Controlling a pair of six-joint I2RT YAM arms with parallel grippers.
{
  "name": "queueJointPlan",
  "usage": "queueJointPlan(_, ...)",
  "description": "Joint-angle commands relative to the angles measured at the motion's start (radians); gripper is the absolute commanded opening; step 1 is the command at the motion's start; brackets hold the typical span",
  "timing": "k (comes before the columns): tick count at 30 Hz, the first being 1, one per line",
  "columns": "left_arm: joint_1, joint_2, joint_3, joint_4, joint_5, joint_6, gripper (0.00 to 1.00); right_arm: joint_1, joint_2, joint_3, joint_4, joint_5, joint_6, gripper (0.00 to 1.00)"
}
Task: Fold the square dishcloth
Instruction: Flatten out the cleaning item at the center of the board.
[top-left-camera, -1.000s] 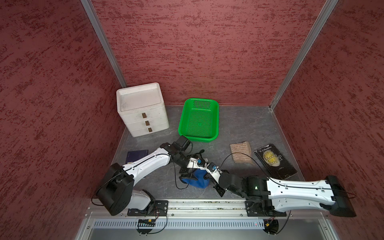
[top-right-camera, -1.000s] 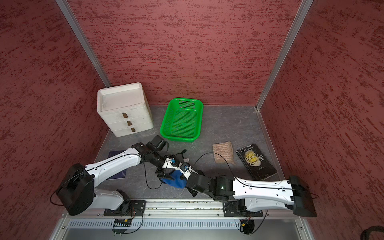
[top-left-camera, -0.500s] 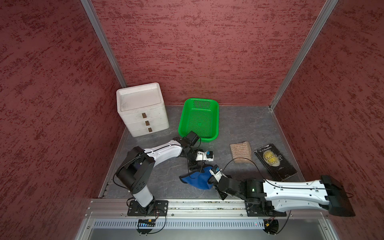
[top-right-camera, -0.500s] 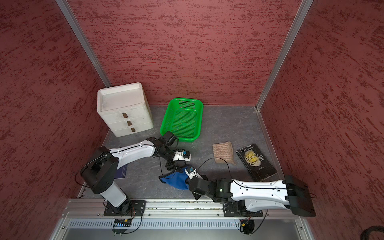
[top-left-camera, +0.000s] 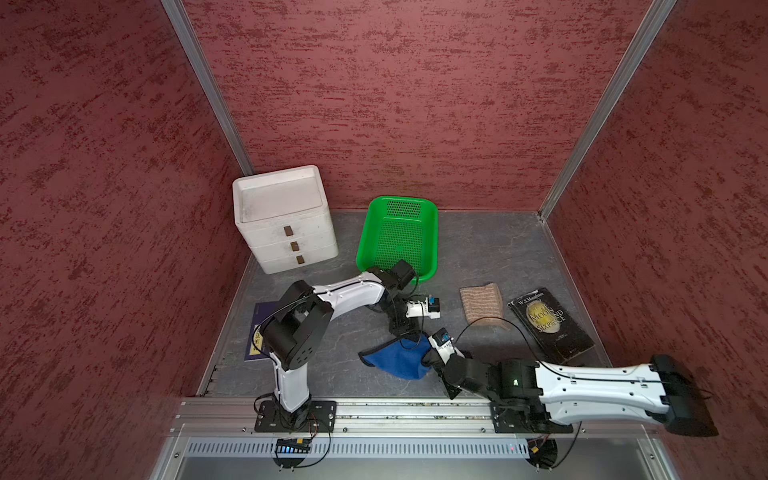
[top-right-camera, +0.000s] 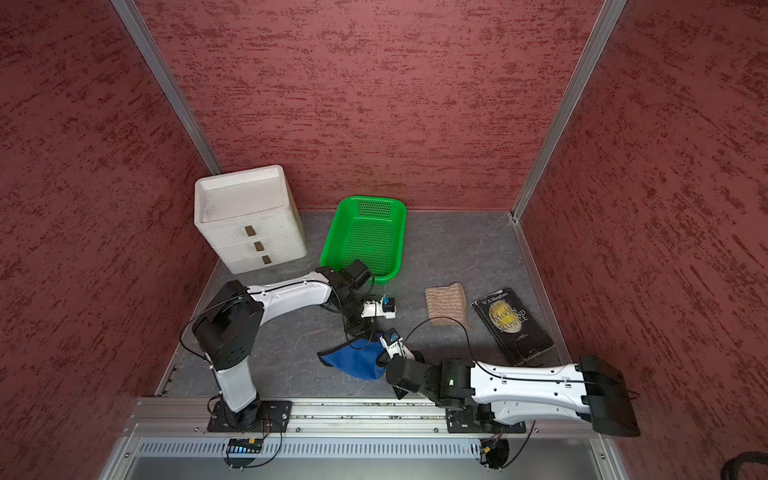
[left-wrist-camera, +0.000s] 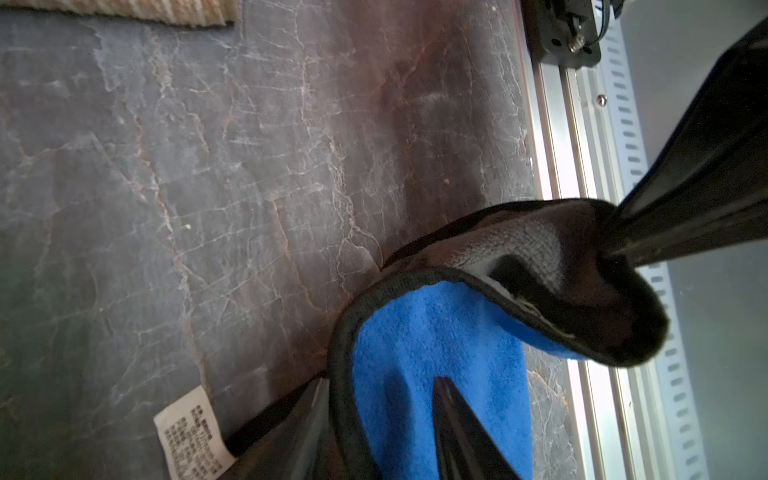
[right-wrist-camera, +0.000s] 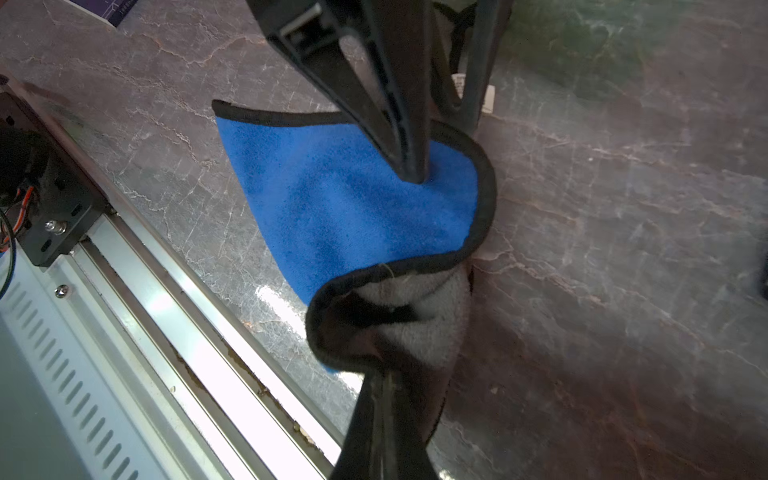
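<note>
A blue square terry dishcloth with black piping (top-left-camera: 395, 359) lay bunched on the grey marbled counter (top-left-camera: 490, 249), close to the silver front rail (top-left-camera: 374, 409) and between the ends of the two arms. Its blue face was up. One edge curled over and showed a grey underside (right-wrist-camera: 432, 324).

The right arm (top-left-camera: 598, 384) reached in low from the rail side. The right jaws were pressed together, pinching that curled corner of the dishcloth, as the right wrist view showed. The left arm (top-left-camera: 353, 293) came down from the far side. The left jaws stood apart and straddled the piped hem, with one finger (left-wrist-camera: 457, 428) on the blue face and one outside the hem; the same fingertip (right-wrist-camera: 411, 166) touched the blue pile in the right wrist view. A white care label (left-wrist-camera: 191, 436) lay on the counter beside that hem.

Well apart from the dishcloth stood a green perforated plastic basket (top-left-camera: 433, 245), a white three-drawer box (top-left-camera: 286, 224), a folded beige striped cloth (top-left-camera: 480, 303), a black paperback book (top-left-camera: 548, 324) and a purple booklet (top-left-camera: 259, 320).
</note>
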Motion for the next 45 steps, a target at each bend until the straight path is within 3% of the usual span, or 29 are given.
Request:
queueJointPlan(1,-0.008,0.029,0.024,-0.039,-0.009,-0.008,0.42,0.002,-0.027,-0.012,-0.023,0.042,0.019,0.00)
queueJointPlan(6,-0.006,-0.012,0.049,-0.092,0.014,0.001,0.01,0.003,-0.044,-0.006,-0.053,0.071,0.030,0.00)
queueJointPlan(7,-0.002,-0.044,0.048,-0.103,0.015,0.001,0.00,0.003,-0.046,-0.002,-0.064,0.084,0.033,0.00)
queueJointPlan(15,0.098,-0.455,-0.001,-0.247,0.058,0.051,0.00,0.002,-0.064,0.065,-0.197,0.228,0.056,0.00)
queueJointPlan(21,0.230,-0.676,-0.025,-0.273,-0.043,0.094,0.00,-0.040,-0.065,0.186,-0.284,0.325,0.003,0.00)
queueJointPlan(27,0.361,-0.729,0.071,-0.138,-0.166,0.046,0.00,-0.217,0.026,0.444,-0.340,0.335,-0.195,0.00)
queueJointPlan(31,0.448,-0.669,0.101,0.025,-0.212,-0.004,0.00,-0.370,0.130,0.632,-0.325,0.289,-0.366,0.00)
queueJointPlan(35,0.514,-0.601,0.224,-0.004,-0.193,-0.052,0.00,-0.424,0.231,0.835,-0.377,0.295,-0.456,0.00)
queueJointPlan(37,0.514,-0.623,0.244,-0.115,-0.173,0.006,0.00,-0.417,0.269,0.905,-0.463,0.265,-0.422,0.00)
queueJointPlan(41,0.453,-0.737,0.079,-0.331,-0.258,0.169,0.00,-0.314,0.259,0.791,-0.552,0.232,-0.307,0.00)
queueJointPlan(45,0.433,-0.877,-0.249,-0.480,-0.289,0.330,0.00,-0.180,0.200,0.503,-0.495,0.041,-0.111,0.00)
